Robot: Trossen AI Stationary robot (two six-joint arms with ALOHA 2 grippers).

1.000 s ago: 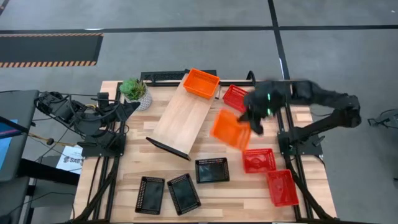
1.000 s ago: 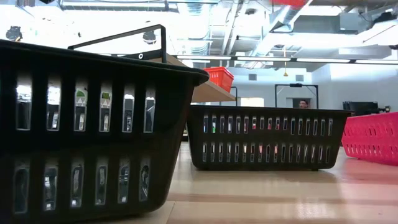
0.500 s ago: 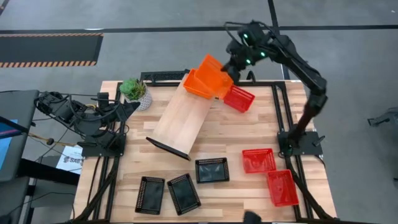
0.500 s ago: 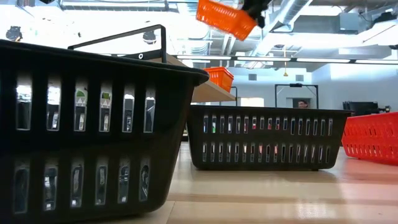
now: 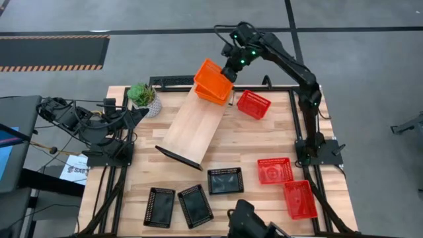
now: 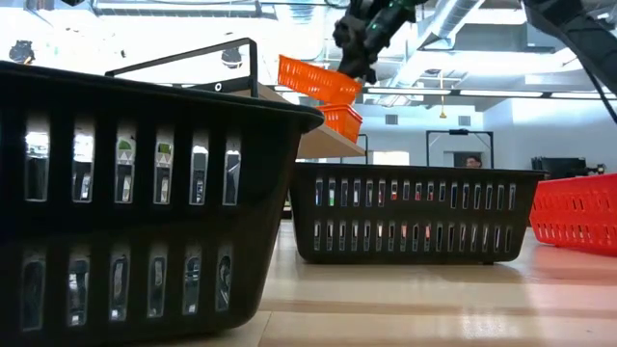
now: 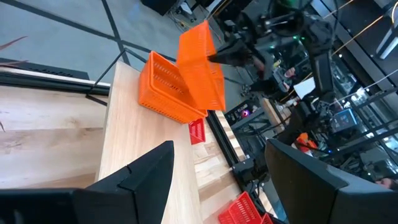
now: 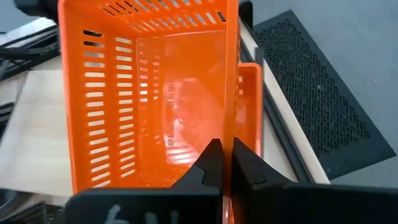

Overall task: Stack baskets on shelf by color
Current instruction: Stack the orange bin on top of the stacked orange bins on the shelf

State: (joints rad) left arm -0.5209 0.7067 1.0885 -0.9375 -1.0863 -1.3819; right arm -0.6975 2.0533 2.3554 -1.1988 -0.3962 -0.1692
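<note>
Orange mesh basket [image 5: 211,77] tilted, pinched in right hand [image 5: 229,68], seemingly above shelf [image 5: 193,125].

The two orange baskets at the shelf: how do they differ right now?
The held orange basket hangs tilted, its rim pinched in the right tool; the shelved orange basket sits level on the shelf, untouched. The held one is above, not yet nested. Same colour and mesh.

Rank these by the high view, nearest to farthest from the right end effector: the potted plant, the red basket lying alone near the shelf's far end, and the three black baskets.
From the right end effector, shut on the orange basket:
1. Lone red basket, just to its right, at the table's far side.
2. Potted plant, far-left corner.
3. Black baskets, along the near edge, beyond the shelf.
</note>
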